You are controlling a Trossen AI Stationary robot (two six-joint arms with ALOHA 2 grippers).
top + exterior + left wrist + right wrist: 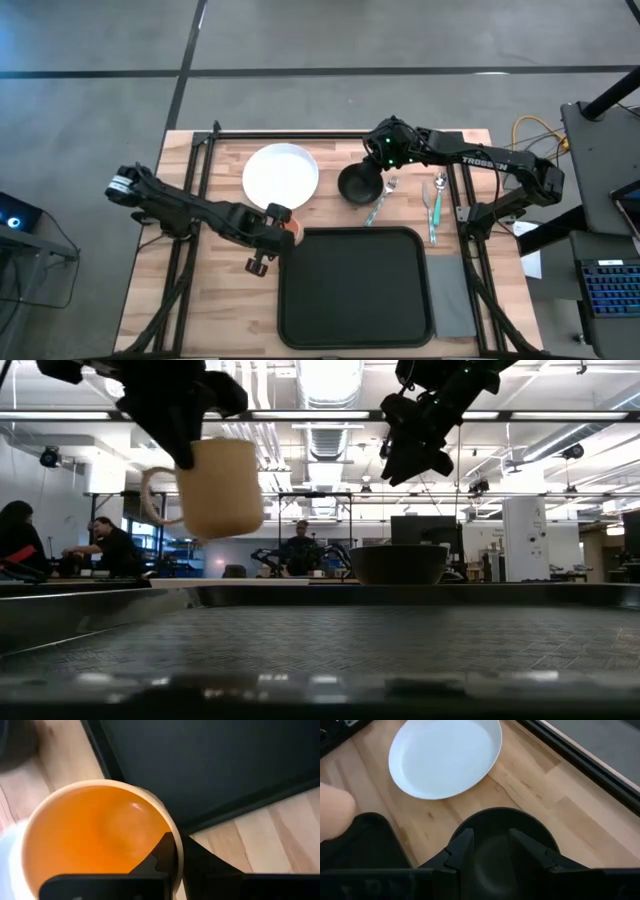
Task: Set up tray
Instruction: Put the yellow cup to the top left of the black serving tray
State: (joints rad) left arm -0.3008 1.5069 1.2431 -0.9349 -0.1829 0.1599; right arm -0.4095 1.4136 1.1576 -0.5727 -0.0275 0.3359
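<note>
The one tray (355,288) lies beside my left gripper (283,222), pinching one mug (215,487); my right gripper (378,150), fingers parted, hangs over one bowl (358,184).

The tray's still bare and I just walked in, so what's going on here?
The left gripper holds a cup by its rim, lifted above the tray's far-left corner. The right gripper hangs open over the dark bowl, which sits on the table. The white plate, cutlery and grey napkin lie off the tray.
</note>
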